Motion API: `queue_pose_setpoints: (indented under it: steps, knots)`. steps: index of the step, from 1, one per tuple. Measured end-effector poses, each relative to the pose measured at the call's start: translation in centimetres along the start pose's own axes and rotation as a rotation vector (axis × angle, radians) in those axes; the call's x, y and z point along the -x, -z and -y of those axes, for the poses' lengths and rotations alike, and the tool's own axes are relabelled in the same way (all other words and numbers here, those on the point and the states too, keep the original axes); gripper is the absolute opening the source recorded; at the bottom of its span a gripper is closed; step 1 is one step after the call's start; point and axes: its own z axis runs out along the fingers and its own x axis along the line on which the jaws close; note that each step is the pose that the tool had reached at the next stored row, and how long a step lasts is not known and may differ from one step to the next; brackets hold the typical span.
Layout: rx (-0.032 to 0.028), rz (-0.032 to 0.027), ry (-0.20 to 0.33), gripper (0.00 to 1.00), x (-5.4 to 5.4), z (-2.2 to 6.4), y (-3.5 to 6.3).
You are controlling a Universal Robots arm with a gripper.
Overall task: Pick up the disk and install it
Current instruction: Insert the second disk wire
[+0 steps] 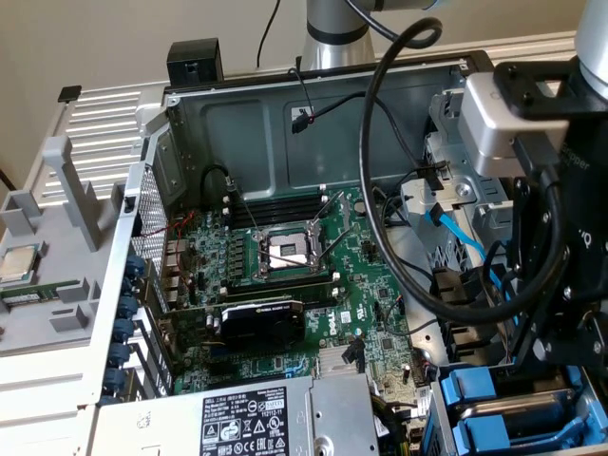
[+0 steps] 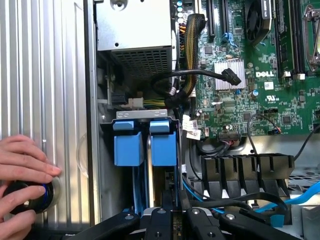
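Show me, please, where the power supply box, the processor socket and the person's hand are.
Power supply box [image 1: 252, 418], exterior view, on its black-and-white label.
Processor socket [image 1: 288, 252], exterior view, on the middle of its metal frame.
Person's hand [image 2: 22, 160], wrist view, on its fingers.

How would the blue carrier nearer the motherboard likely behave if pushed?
The blue carrier looks like moulded plastic: probably stiff, not floppy. Seated in the metal bay, it would likely slide rather than tip.
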Motion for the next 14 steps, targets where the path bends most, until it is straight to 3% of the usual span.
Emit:
queue_pose_setpoints:
  steps: [14]
  knots:
    - [-0.0018, 0.0, 0.0, 0.17, 0.0, -0.12, -0.07]
